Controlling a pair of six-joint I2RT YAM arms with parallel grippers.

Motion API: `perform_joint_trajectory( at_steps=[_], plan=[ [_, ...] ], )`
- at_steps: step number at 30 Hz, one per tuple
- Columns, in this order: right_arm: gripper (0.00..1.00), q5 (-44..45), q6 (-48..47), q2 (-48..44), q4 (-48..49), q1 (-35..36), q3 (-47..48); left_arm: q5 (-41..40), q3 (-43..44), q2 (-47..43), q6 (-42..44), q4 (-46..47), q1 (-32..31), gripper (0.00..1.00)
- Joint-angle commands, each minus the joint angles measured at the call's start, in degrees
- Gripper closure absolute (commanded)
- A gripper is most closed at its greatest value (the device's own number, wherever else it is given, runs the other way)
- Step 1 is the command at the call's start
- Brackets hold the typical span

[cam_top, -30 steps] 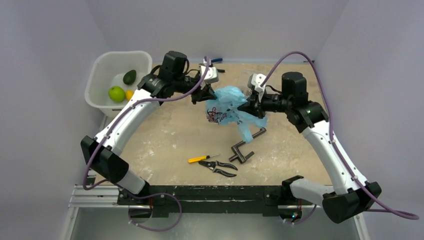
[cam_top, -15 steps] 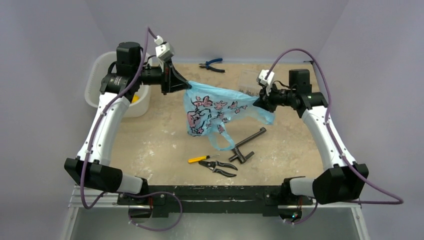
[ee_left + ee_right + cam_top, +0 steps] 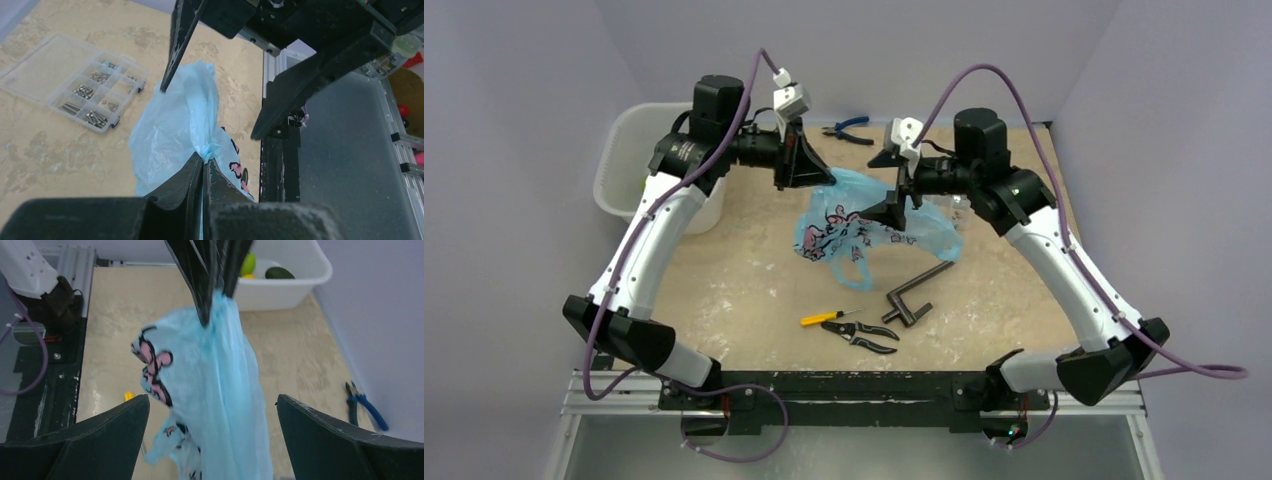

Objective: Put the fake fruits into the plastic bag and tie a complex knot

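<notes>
The light-blue plastic bag with pink and dark print hangs from its top corner over the table's middle, its lower part hanging above the table. My left gripper is shut on that bunched corner. My right gripper stands wide open just right of it. The bag hangs loose between the right gripper's fingers without touching them. A bright green fruit, a dark green one and a yellow one lie in the white tub. No knot shows.
The white tub stands at the far left, half hidden by my left arm. A clear compartment box lies behind the bag. Blue pliers lie at the far edge. A yellow screwdriver, black pliers and a dark crank handle lie in front.
My right gripper has opened, let go of the bag and moved left toward the left gripper. The left gripper shifted right, and the stretched bag has gone slack and now hangs narrow.
</notes>
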Motion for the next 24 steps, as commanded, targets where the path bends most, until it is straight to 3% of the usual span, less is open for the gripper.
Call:
perform_joint_trajectory(
  at_steps=[1, 3, 5, 7, 9, 10, 11, 13, 15, 18, 19, 24],
  plan=[
    [0.01, 1.56, 3.78, 4.33, 8.54, 5.27, 1.78, 0.25, 6.0, 2.86, 3.42, -3.78, -2.99, 1.0],
    [0.01, 3.25, 2.59, 5.66, 11.99, 7.18, -0.06, 1.18, 8.07, 4.05, 3.24, -3.73, -3.83, 1.0],
    [0.11, 3.19, 1.23, 7.16, 12.25, 8.08, -0.45, 1.88, 9.95, 5.05, 1.12, -2.44, -4.02, 1.0],
    [0.45, 2.37, 1.19, 8.25, 10.82, 8.22, 0.13, 1.9, 10.86, 5.23, -2.51, 0.59, -3.44, 1.0],
    [0.88, 1.19, 1.2, 8.23, 9.91, 8.17, -0.02, 2.73, 9.01, 3.87, -10.83, 8.2, -0.64, 1.0],
    [1.0, 1.61, 1.65, 7.75, 10.38, 7.82, -0.51, 2.59, 6.71, 2.27, -16.67, 14.32, 2.9, 0.98],
    [1.0, 2.39, 3.43, 6.63, 11.79, 7.03, -1.64, 2.56, 3.35, -0.33, -22.53, 20.53, 6.16, 0.86],
    [1.0, 0.48, 7.66, 4.99, 15.3, 4.12, -2.91, 2.65, -3.56, -5.03, -28.89, 30.01, 13.21, 0.46],
    [1.0, -2.51, 12.58, 4.18, 18.1, 1.0, -2.55, 4.44, -6.39, -8.01, -18.86, 22.97, 18.34, 0.05],
    [1.0, -6.23, 15.56, 3.0, 19.48, -0.56, -1.64, 2.71, -7.17, -10.6, 13.59, -4.15, 20.56, 0.0],
    [1.0, -7.3, 15.99, 2.36, 20.18, -0.59, -1.91, 2.41, -8.55, -11.37, 22.49, -9.4, 20.13, 0.0],
    [1.0, -9.66, 15.1, 0.12, 21.05, -0.36, -3.1, -0.9, -16.34, -14.75, 39.28, -8.45, 12.82, 0.0]
  ],
)
